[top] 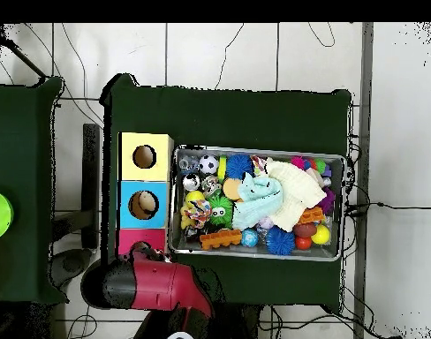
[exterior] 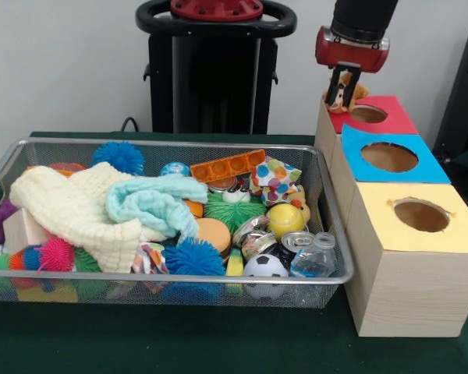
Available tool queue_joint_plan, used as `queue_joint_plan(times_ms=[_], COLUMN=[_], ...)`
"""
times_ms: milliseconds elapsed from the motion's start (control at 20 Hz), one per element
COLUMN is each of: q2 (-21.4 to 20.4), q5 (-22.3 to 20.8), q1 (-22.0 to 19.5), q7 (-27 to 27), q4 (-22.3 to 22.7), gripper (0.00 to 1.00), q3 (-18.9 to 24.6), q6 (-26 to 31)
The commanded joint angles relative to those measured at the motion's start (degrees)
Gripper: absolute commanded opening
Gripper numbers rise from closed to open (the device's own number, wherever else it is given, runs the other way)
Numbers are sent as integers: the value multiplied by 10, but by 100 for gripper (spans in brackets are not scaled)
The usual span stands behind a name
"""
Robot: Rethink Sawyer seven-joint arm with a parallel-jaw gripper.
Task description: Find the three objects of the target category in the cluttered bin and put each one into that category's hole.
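Between the fingers (exterior: 343, 92), a small brown-and-tan toy figure (exterior: 357, 94) shows, sticking out to one side; they look clamped on it, gripping it just above the red-topped box (exterior: 390, 117).

- Hole (exterior: 368, 114) sits below the fingers and slightly off toward the blue box (exterior: 421, 167). My read: release from here could hit the red rim, not the opening. Figure then bounces to the surface (exterior: 218, 351) behind the boxes.
- Grip looks off-centre, with most of the toy outside the pads. It may swing or slip early.
- Overhead view: arm covers most of the red box, so alignment can't be checked there.
- Can't tell from the frames which hole matches the category. If red is wrong, the drop is wasted.

Wire-mesh bin (exterior: 327, 234) is well off to the fingers' side, packed: cream cloth (exterior: 74, 210) and teal cloth (exterior: 152, 204) cover a big part. Any remaining animal figure is likely buried there; I can't pick out a duck. A blind grab risks snagging cloth or a spiky ball (exterior: 193, 257).
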Motion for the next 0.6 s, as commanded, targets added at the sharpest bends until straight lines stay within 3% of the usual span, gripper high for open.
queue_joint_plan(times_ms=[50,600], q2=[12,18], q5=[36,62], q1=[-16,-6], q7=[120,135], q4=[32,29], gripper=[0,0], q3=[67,85], q6=[-31,-50])
